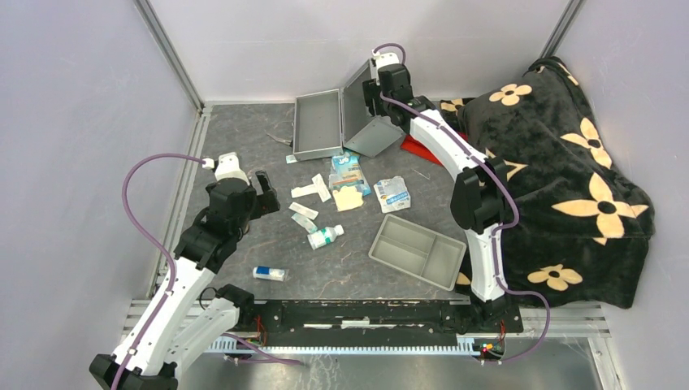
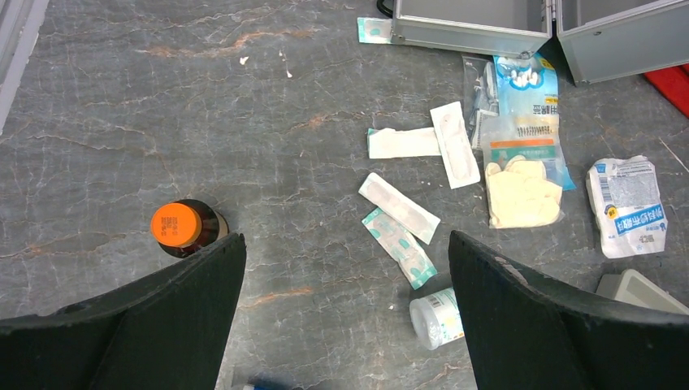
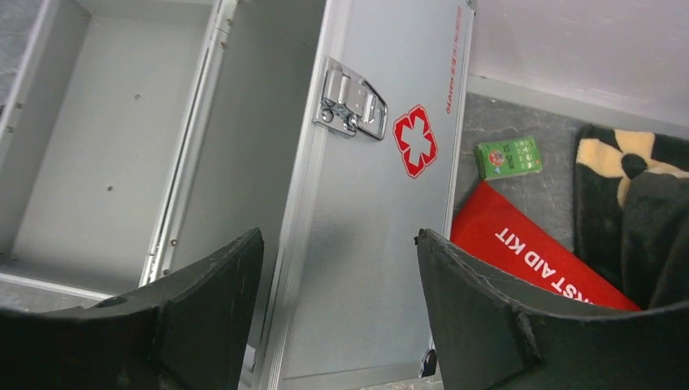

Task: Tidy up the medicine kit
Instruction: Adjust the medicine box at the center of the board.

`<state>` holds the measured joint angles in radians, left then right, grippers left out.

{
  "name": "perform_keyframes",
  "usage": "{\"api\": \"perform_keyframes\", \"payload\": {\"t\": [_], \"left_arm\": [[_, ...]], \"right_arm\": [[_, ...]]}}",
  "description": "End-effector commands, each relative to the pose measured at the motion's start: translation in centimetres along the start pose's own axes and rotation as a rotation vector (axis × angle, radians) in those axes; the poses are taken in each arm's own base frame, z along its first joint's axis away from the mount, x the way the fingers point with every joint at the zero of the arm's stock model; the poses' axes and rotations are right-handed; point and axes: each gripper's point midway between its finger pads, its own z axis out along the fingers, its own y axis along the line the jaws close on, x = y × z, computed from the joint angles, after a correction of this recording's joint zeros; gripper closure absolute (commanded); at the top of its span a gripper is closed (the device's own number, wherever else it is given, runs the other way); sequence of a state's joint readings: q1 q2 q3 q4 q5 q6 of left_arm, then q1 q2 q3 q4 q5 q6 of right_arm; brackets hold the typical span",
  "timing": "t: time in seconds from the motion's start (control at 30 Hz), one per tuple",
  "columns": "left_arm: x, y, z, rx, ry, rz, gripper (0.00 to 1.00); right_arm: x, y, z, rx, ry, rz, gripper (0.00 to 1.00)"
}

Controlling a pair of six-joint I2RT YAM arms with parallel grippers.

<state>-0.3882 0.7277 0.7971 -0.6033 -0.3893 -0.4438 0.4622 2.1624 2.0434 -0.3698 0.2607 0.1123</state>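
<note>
1. Right gripper (image 3: 337, 244) hangs directly over the medicine kit (image 3: 374, 211), its fingers spread wide with nothing between them. It is probably there because this arm reaches the case and can steady or turn it.
2. Under those fingers is the kit's outer wall, which carries the latch (image 3: 351, 108) and a red cross (image 3: 415, 140). That wall faces rightward, toward a red pouch (image 3: 536, 252) and a small green box (image 3: 508, 157) lying just beside the case, near the flowered blanket (image 1: 569, 171).
3. Left gripper (image 2: 345, 240) is equally wide open and empty, held above the table (image 2: 106, 97). An orange-capped bottle (image 2: 177, 226) stands just beside one finger, so I judge it is poised to collect loose supplies.
4. Beyond it lie flat packets (image 2: 400, 208), pale gloves (image 2: 522, 192) and a white bottle (image 2: 437, 318) on its side, with a divided tray (image 1: 417, 250) nearer the right arm. All of these are outside the case, between the arms and the kit.
5. At the far middle of the table the kit sits with its lid thrown open to the left, and what shows of both interiors is bare. Its long axis runs roughly near to far. The lid half lies flat, mouth upward, while the deeper half looks tipped rather than level.
</note>
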Motion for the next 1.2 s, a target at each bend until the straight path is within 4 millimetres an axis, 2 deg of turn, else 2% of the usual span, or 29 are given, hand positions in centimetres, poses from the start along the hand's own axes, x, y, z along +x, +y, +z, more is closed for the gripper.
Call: {"api": "perform_keyframes", "payload": {"t": [0.0,0.07,0.27,0.37,0.5,0.67,0.93,1.17], "left_arm": [[-0.8,-0.3,0.1,0.02,-0.03,0.033,0.0],[-0.8,-0.3,0.1,0.019,-0.028,0.035,0.0],[-0.7,-0.3,0.2,0.016,-0.024,0.037,0.0],[-0.7,-0.3,0.3,0.017,-0.022,0.039,0.0],[-0.6,-0.3,0.3,0.018,-0.017,0.04,0.0],[-0.6,-0.4,0.3,0.02,-0.017,0.04,0.0],[-0.5,-0.5,0.3,0.022,-0.014,0.041,0.0],[-0.4,-0.5,0.4,0.024,-0.009,0.043,0.0]], "right_arm": [[-1.1,-1.1,0.3,0.067,-0.025,-0.032,0.26],[-0.7,-1.0,0.4,0.067,-0.012,-0.021,0.31],[0.3,-0.4,0.6,-0.013,0.011,0.084,0.57],[1.2,-1.3,1.0,-0.044,0.033,0.173,0.6],[2.3,-2.4,1.5,-0.088,0.055,0.257,0.73],[4.0,-2.9,2.0,-0.139,0.087,0.318,0.77],[6.4,-0.1,2.9,-0.29,0.142,0.419,0.77],[7.7,2.1,3.1,-0.391,0.167,0.484,0.77]]}}
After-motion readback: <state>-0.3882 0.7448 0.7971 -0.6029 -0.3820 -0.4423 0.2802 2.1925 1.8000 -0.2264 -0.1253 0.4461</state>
